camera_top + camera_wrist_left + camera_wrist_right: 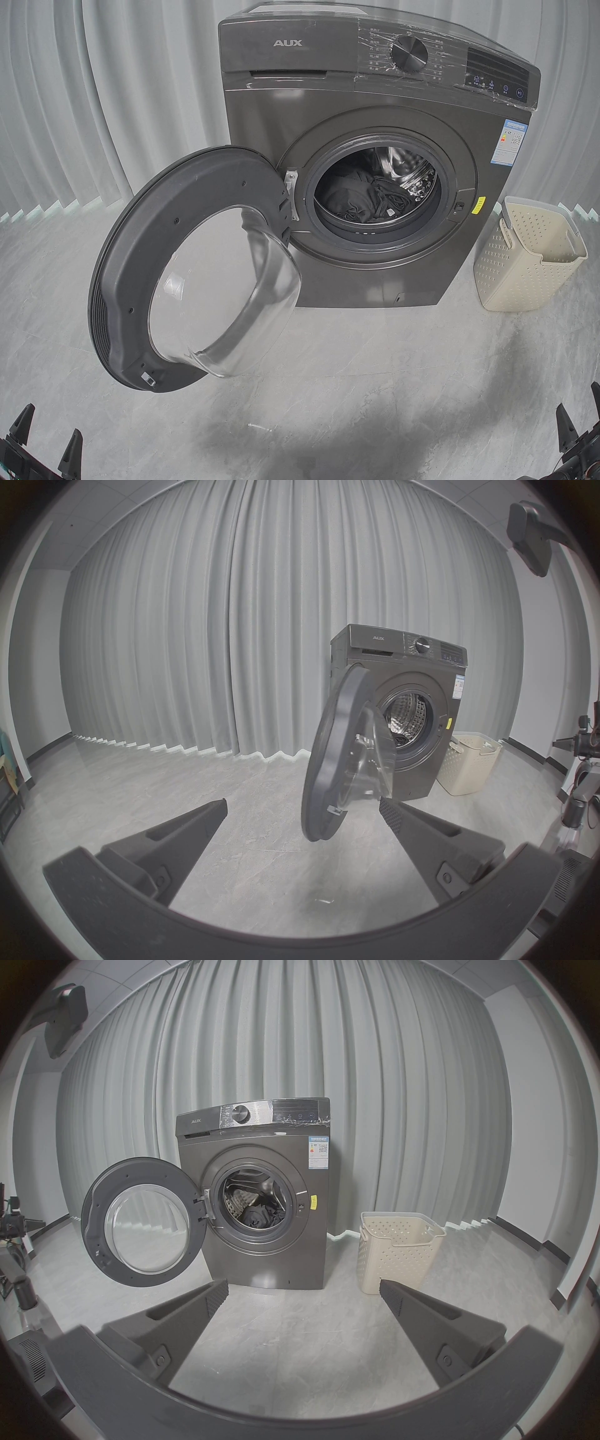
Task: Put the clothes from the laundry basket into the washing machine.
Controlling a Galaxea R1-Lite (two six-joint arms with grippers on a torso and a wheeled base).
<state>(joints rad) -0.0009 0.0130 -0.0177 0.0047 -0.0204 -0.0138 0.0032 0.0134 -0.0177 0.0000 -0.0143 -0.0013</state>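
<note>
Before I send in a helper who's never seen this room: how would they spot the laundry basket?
Find the grey washing machine against the curtain, its round door swung open. The laundry basket stands on the floor at the machine's other side, away from the door. It alone is cream, perforated plastic.

Dark clothes (362, 200) in drum (412, 167) — perhaps several pieces, laundry basket (519, 278) bottom hidden, left hand (52, 420), right hand (578, 398) — edge-cropped

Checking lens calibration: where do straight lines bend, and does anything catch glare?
Head view: the grey front-loading washing machine tapers downward, and highlights streak the clear glass bowl of its open door. Left and right wrist views: the pale pleated curtain bows toward a dark round border.
</note>
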